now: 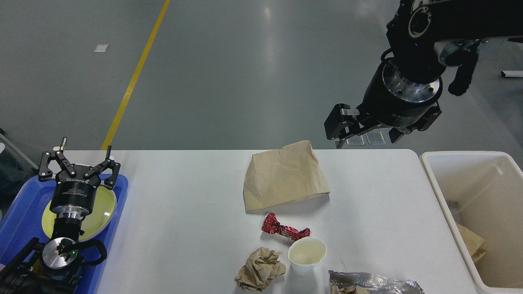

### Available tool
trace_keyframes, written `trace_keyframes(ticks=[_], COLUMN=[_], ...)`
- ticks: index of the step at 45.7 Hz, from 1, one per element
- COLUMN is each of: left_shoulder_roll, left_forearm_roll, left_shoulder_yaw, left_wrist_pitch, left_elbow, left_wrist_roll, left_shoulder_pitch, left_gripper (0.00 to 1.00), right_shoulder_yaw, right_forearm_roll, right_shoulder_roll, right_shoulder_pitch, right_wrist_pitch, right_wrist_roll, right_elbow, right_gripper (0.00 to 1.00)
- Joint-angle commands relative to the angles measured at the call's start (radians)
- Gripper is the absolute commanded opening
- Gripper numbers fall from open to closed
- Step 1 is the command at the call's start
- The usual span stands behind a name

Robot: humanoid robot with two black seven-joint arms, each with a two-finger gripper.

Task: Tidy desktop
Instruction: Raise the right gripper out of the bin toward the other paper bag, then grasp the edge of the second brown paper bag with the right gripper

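Note:
The white desktop (184,212) holds a flat brown paper bag (286,175), a twisted red foil wrapper (285,230), a crumpled brown paper ball (260,269), a white paper cup (306,255) and a silver foil bag (374,282) at the front edge. My right gripper (367,134) hangs open and empty in the air above the table's far right edge, up and to the right of the paper bag. My left gripper (77,161) is open and empty over a yellow-green plate (100,208) at the far left.
A blue tray (24,212) under the plate sits on the table's left end. A cream-white bin (441,192) stands off the right end, with brown paper (474,245) inside. A yellow floor line (130,81) runs beyond the table.

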Motion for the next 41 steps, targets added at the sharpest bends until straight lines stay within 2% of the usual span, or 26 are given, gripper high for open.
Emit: trace_keyframes(ticks=[1,10,15,26,37,41], left_shoulder_roll=[0.000,0.000,0.000,0.000,0.000,0.000], left_forearm_roll=[-0.001,0.001,-0.001,0.001,-0.001,-0.001], left_shoulder_yaw=[0.000,0.000,0.000,0.000,0.000,0.000], left_wrist_pitch=[0.000,0.000,0.000,0.000,0.000,0.000], left_elbow=[0.000,0.000,0.000,0.000,0.000,0.000], left_wrist_roll=[0.000,0.000,0.000,0.000,0.000,0.000], left_shoulder_pitch=[0.000,0.000,0.000,0.000,0.000,0.000], left_gripper=[0.96,0.96,0.96,0.96,0.96,0.96], right_shoulder_yaw=[0.001,0.001,0.010,0.024,0.024,0.069], right_forearm_roll=[0.001,0.001,0.021,0.175,0.060,0.005], right_shoulder_roll=[0.005,0.007,0.009,0.045,0.170,0.168], right_shoulder_pitch=[-0.046,-0.139,-0.262,-0.579,-0.877,-0.944], right_wrist_pitch=[-0.051,-0.186,-0.256,-0.365,-0.465,-0.474], right_wrist_roll=[-0.001,-0.001,-0.001,-0.001,0.007,0.041], right_elbow=[-0.012,-0.042,-0.103,-0.384,-0.647,-0.720], right_gripper=[1.00,1.00,1.00,1.00,1.00,1.00])
